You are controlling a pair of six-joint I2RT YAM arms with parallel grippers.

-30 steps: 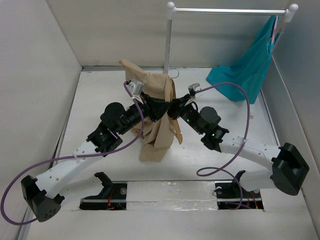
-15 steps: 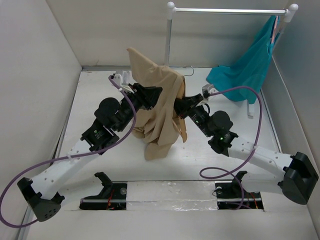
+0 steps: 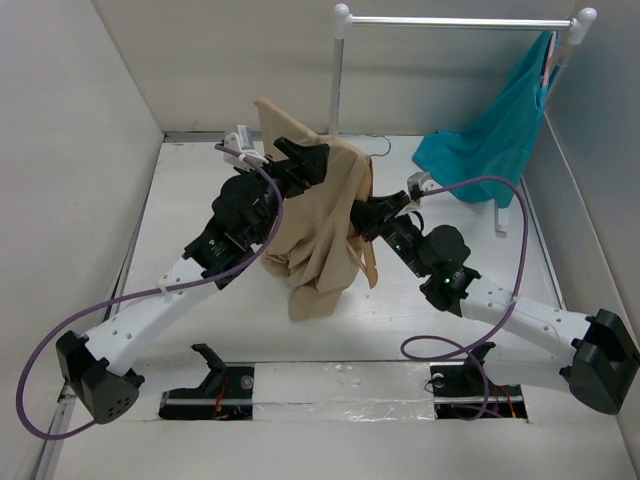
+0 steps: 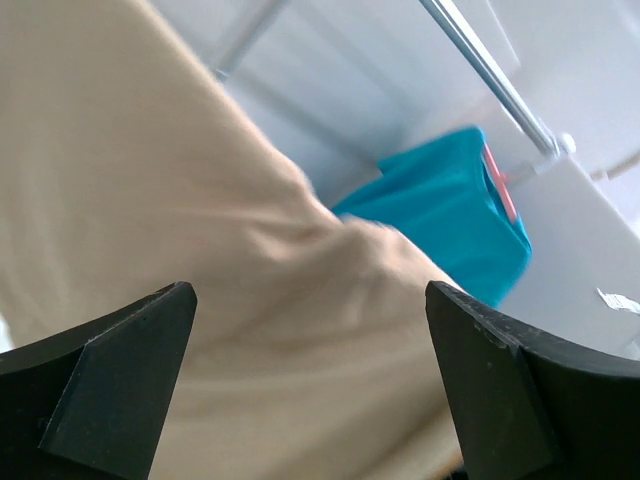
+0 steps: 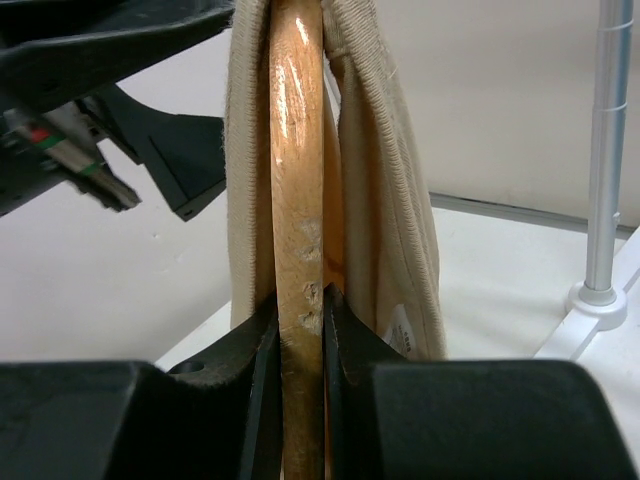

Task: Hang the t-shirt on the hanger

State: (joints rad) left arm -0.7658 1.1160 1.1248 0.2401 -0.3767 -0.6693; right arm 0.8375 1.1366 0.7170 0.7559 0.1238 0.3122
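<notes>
taking the far wall in the top view as 12 o'clock, your t-shirt hangs bunched over the middle of the table, held up between the two arms and drooping toward 6 o'clock. you cannot tell whether its lowest fold touches the surface. the hanger is inside it: the right wrist view shows the wooden bar running up between two folds of tan cloth. the right gripper, reaching in from 4 o'clock, is clamped tight on that bar. the left gripper comes in from 8 o'clock with its fingers spread wide and shirt cloth filling the view between them.

directly behind the shirt at 12 o'clock stands the rack post, close to the raised fabric. its rail runs off toward 2 o'clock. a teal garment hangs from the rail's far end at 2 o'clock, well apart from the shirt.

count: one t-shirt, one hanger, one teal garment, one rail, two purple cables.
</notes>
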